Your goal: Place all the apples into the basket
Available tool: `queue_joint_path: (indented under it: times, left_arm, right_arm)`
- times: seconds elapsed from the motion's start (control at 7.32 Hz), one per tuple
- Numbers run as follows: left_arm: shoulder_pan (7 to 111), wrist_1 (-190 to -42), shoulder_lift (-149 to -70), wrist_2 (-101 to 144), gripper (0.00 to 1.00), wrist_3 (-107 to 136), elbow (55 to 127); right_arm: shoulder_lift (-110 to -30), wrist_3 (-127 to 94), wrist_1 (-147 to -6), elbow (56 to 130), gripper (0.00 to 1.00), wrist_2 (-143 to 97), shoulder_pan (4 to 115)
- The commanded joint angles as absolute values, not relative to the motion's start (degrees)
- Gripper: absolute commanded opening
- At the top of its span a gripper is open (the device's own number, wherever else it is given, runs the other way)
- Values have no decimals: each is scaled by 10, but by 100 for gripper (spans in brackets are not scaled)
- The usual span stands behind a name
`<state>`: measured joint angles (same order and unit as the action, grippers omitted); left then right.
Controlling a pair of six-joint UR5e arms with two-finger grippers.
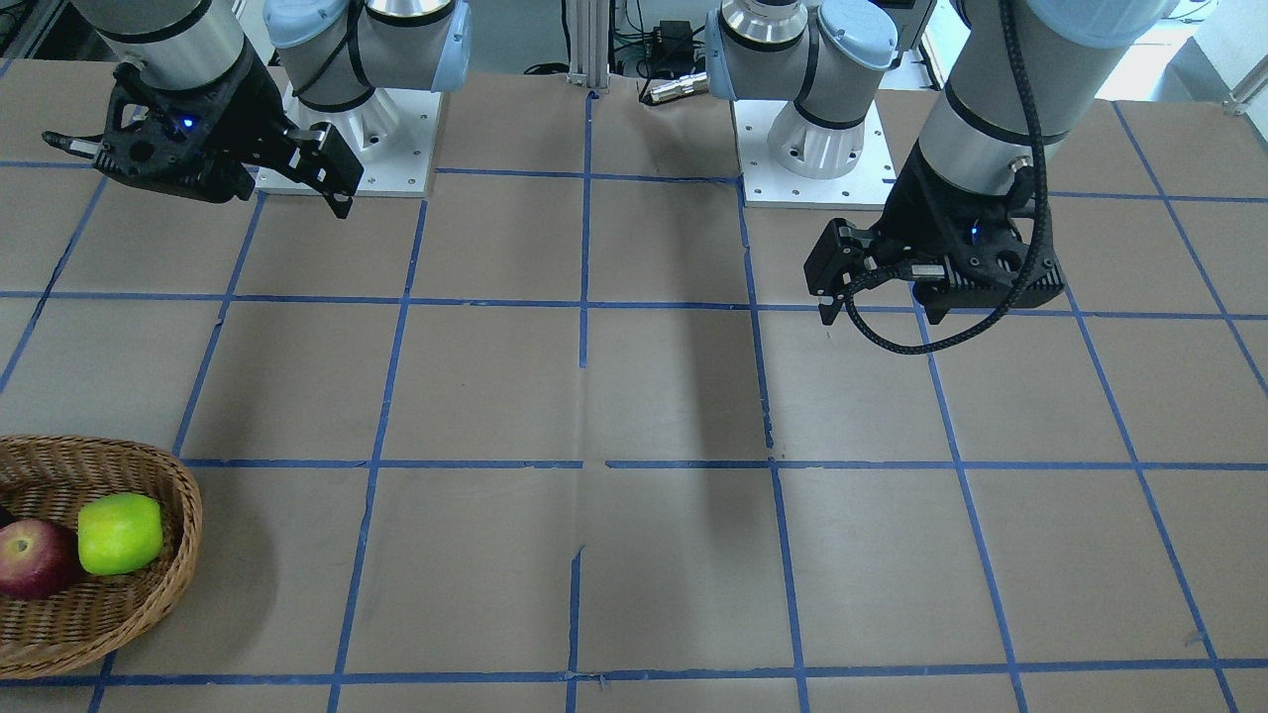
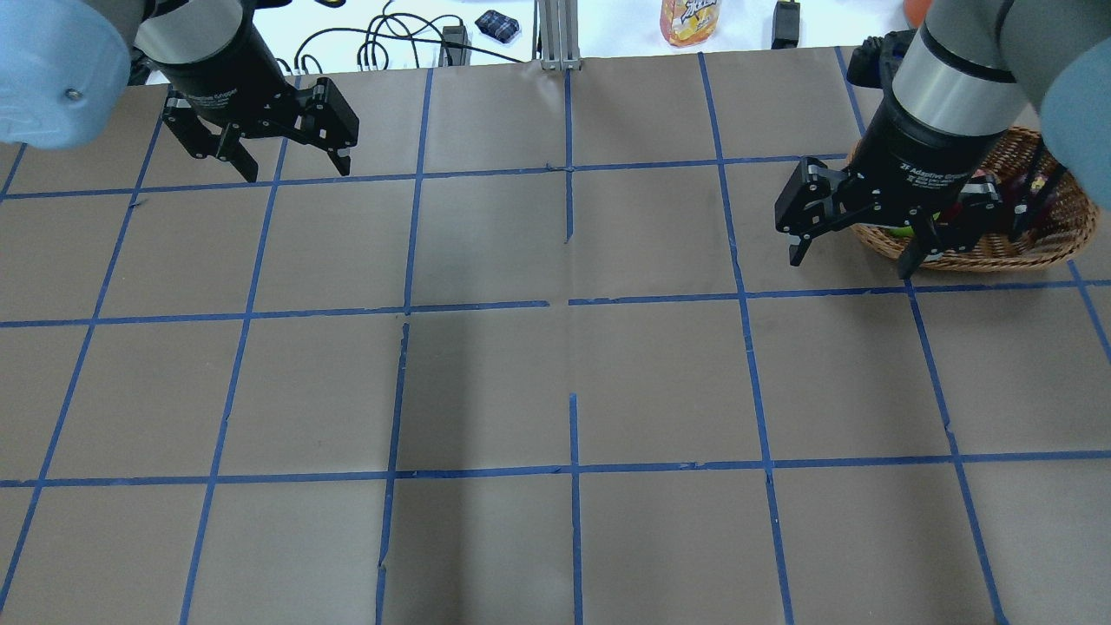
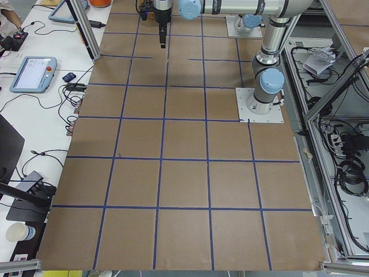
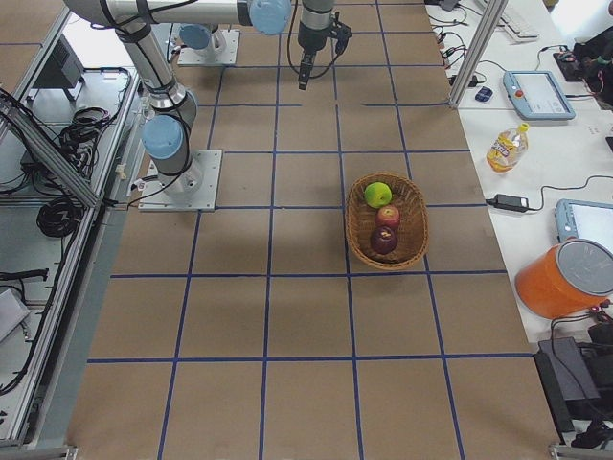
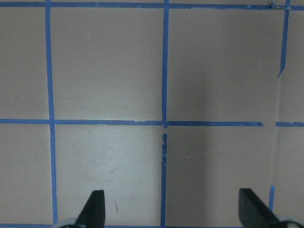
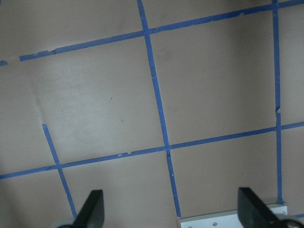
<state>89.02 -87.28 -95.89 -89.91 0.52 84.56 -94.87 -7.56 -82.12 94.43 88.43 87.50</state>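
The wicker basket (image 4: 418,216) sits in from the table's far edge on my right side. In it lie three apples: a green apple (image 4: 377,194), a red apple (image 4: 388,216) and a dark maroon apple (image 4: 384,241). The front-facing view shows the basket (image 1: 180,500) with the green apple (image 1: 121,533) and red apple (image 1: 35,560). My right gripper (image 2: 851,265) hangs open and empty above the table, apart from the basket (image 2: 1063,230). My left gripper (image 2: 298,169) hangs open and empty over bare table. Both wrist views show brown paper between spread fingers (image 5: 95,209) (image 6: 92,209), the right one also part of a white mounting plate.
Brown paper with a blue tape grid (image 1: 584,463) covers the table. The arms' mounting plates (image 1: 822,188) stand at the robot's side. Beyond the far edge lie a juice bottle (image 4: 505,147), cables, a teach pendant (image 4: 536,93) and an orange bucket (image 4: 565,278).
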Motion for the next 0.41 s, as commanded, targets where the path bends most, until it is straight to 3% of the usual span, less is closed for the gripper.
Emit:
queue_joint_path:
  times: [0.0, 0.27]
  left_arm:
    - [890, -873, -959, -899, 100, 4, 846]
    - [889, -873, -959, -899, 100, 4, 846]
  right_arm:
    - [-949, -72, -822, 947, 100, 909, 875]
    - [-952, -74, -823, 949, 100, 912, 875]
